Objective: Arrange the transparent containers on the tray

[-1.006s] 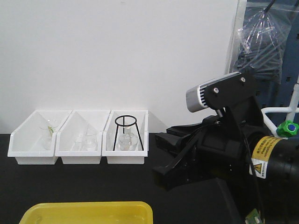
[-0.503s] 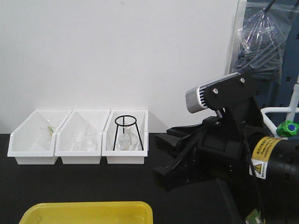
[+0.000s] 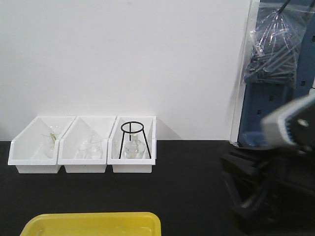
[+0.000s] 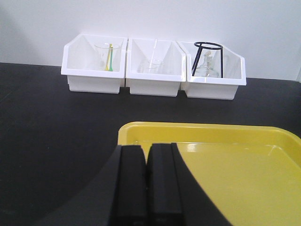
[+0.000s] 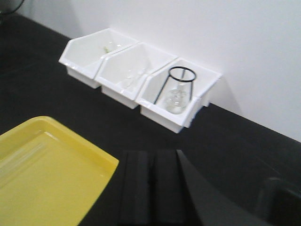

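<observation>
Both grippers, left gripper (image 4: pixel 146 183) and right gripper (image 5: pixel 153 188), closed, empty; yellow tray (image 4: pixel 235 165) lay just ahead, nearer left; no test tubes discernible.

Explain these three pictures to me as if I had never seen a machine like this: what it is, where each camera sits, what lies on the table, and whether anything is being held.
This is a two-armed robot. One picture looks forward from its body; the other two come from cameras on its wrists, so the black blocks at the bottom are the left gripper and the right gripper, both shut and holding nothing. On the black table sit three white bins with glassware against the wall; the rightmost also holds a black wire stand. Nearer the robot lies a yellow tray. In the front view the right arm appears only as a blur.
</observation>
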Motion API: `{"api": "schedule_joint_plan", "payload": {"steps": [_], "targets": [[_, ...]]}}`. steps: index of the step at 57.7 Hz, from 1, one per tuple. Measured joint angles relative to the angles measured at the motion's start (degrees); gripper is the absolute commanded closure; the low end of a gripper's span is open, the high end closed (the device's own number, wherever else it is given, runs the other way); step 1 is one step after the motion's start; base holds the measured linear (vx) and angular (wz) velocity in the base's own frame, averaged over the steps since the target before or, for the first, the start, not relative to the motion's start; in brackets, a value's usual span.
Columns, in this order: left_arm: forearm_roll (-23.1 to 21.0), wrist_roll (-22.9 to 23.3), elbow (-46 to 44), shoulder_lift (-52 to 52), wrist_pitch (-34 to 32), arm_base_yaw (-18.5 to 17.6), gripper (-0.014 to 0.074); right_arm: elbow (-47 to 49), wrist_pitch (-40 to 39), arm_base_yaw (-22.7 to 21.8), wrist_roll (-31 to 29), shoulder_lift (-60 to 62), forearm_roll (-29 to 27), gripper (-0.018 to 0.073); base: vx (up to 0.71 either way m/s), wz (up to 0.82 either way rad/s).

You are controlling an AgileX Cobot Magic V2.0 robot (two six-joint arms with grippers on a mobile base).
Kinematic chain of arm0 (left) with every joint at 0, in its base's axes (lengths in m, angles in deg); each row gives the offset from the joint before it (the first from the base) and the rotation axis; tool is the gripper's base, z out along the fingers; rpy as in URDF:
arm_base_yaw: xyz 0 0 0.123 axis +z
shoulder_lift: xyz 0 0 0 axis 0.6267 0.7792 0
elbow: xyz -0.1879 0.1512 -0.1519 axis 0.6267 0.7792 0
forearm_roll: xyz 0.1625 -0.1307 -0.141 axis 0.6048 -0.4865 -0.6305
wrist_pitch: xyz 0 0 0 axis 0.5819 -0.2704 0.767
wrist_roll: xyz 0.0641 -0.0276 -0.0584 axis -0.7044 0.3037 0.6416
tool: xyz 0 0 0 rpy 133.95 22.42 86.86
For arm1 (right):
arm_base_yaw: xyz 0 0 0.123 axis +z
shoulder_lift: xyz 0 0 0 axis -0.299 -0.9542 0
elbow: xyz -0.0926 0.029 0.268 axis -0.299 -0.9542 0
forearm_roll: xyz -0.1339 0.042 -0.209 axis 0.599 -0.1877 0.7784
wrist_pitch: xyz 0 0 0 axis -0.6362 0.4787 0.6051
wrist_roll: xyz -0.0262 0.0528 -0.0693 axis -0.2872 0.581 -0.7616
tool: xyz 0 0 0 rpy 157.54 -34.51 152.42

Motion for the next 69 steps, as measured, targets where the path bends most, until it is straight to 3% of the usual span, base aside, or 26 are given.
{"api": "schedule_joint_plan", "payload": {"steps": [15, 23, 35, 69], "targets": [[0.0, 0.0, 0.0, 0.0, -0.1, 0.0, 0.0603, -31.2, -16.2, -21.7, -0.2, 26.3, -4.0, 0.0572, 0.00, 0.00], [0.0, 0.0, 0.0, 0.0, -0.1, 0.0, 0.0603, -42.7, -16.8, -28.5, -0.2, 39.4, -4.0, 0.0572, 0.00, 0.00], [0.0, 0.0, 0.0, 0.0, -0.2, 0.0, 0.0603, -52.4, -15.2, -30.1, -0.2, 52.8, -4.2, 0.0572, 0.00, 0.00], [-0.1, 0.0, 0.0, 0.0, -0.3, 0.0, 0.0603, -52.5, -13.7, -30.1, -0.2, 53.7, -4.2, 0.0572, 0.00, 0.00]]}}
